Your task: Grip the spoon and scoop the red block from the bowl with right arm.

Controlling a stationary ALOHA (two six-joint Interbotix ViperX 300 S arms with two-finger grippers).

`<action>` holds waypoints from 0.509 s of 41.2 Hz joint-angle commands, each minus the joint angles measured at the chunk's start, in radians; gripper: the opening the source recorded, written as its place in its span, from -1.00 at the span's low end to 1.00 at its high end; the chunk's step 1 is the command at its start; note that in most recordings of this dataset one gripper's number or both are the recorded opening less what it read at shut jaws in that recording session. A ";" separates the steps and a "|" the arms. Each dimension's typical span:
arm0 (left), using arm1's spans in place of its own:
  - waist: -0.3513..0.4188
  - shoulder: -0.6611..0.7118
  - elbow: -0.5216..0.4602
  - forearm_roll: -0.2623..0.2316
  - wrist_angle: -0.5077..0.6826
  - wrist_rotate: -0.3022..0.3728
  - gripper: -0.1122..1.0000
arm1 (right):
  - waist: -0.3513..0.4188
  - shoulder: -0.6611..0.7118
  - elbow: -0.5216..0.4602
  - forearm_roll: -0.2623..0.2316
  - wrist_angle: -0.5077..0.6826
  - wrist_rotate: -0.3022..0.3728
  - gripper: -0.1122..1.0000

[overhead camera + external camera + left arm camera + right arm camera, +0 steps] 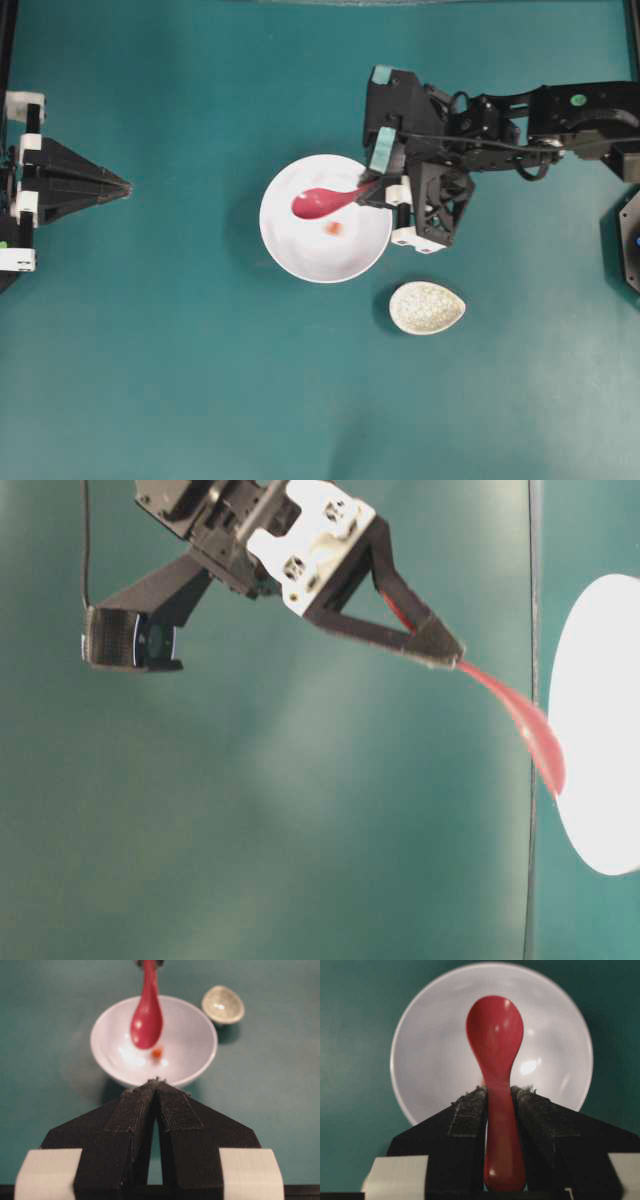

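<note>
Closest to your right wrist view, the right arm's gripper [497,1097] has its jaws clamped on the handle of the spoon [496,1050], with the scoop held out over the bowl [420,1060]. Your widest object, the bowl [300,255], sits near the middle of the teal table [180,380]; the right arm [480,125] reaches in from the right edge to the bowl's rim. At the left edge, your left gripper [125,186] rests well apart from the bowl, jaws together, holding nothing. Just beside the bowl lies the speckled cream spoon rest [427,307]. Inside the bowl, the red block [333,228] lies on the bottom, just beside the spoon's scoop and not in it.
</note>
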 commanded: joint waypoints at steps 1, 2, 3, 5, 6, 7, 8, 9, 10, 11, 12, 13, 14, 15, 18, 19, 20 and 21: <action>0.003 0.008 -0.032 0.002 -0.008 -0.002 -0.80 | 0.003 -0.031 -0.020 0.005 0.041 0.029 -0.36; 0.003 0.008 -0.032 0.002 -0.008 -0.002 -0.80 | 0.003 -0.029 -0.025 0.005 0.063 0.043 -0.36; 0.003 0.008 -0.032 0.002 -0.008 -0.002 -0.80 | 0.003 -0.029 -0.026 0.005 0.077 0.051 -0.36; 0.003 0.008 -0.032 0.002 -0.008 -0.002 -0.80 | 0.003 -0.026 -0.032 0.003 0.112 0.069 -0.36; 0.003 0.008 -0.032 0.003 -0.008 -0.002 -0.80 | 0.003 -0.025 -0.034 0.003 0.126 0.075 -0.36; 0.003 0.008 -0.032 0.002 -0.008 -0.002 -0.80 | 0.003 -0.025 -0.035 0.003 0.147 0.081 -0.36; 0.003 0.008 -0.032 0.002 -0.008 -0.002 -0.80 | 0.003 -0.025 -0.035 0.003 0.158 0.084 -0.36; 0.003 0.008 -0.032 0.002 -0.008 -0.002 -0.80 | 0.003 -0.023 -0.035 0.002 0.169 0.087 -0.36; 0.003 0.008 -0.032 0.002 -0.008 -0.002 -0.80 | 0.003 -0.023 -0.035 0.002 0.184 0.089 -0.36; 0.003 0.008 -0.032 0.003 -0.008 -0.002 -0.80 | 0.003 -0.023 -0.037 0.002 0.190 0.091 -0.36; 0.003 0.008 -0.031 0.002 -0.008 -0.002 -0.80 | 0.003 -0.021 -0.037 -0.002 0.201 0.092 -0.36; 0.003 0.008 -0.031 0.002 -0.008 -0.002 -0.80 | 0.003 -0.021 -0.037 -0.003 0.206 0.092 -0.36; 0.003 0.008 -0.031 0.003 -0.008 0.000 -0.80 | 0.003 -0.020 -0.038 -0.005 0.210 0.094 -0.36; 0.003 0.008 -0.031 0.002 -0.009 0.000 -0.80 | 0.003 -0.017 -0.041 -0.006 0.210 0.094 -0.36; 0.003 0.008 -0.031 0.002 -0.008 0.000 -0.80 | 0.003 -0.003 -0.052 -0.011 0.215 0.092 -0.36; 0.003 0.008 -0.031 0.002 -0.008 0.000 -0.80 | 0.003 0.002 -0.057 -0.012 0.215 0.092 -0.36; 0.003 0.008 -0.031 0.002 -0.008 0.000 -0.80 | 0.003 0.008 -0.060 -0.012 0.215 0.092 -0.36; 0.002 0.008 -0.032 0.002 -0.008 0.000 -0.80 | 0.003 0.015 -0.064 -0.012 0.218 0.092 -0.36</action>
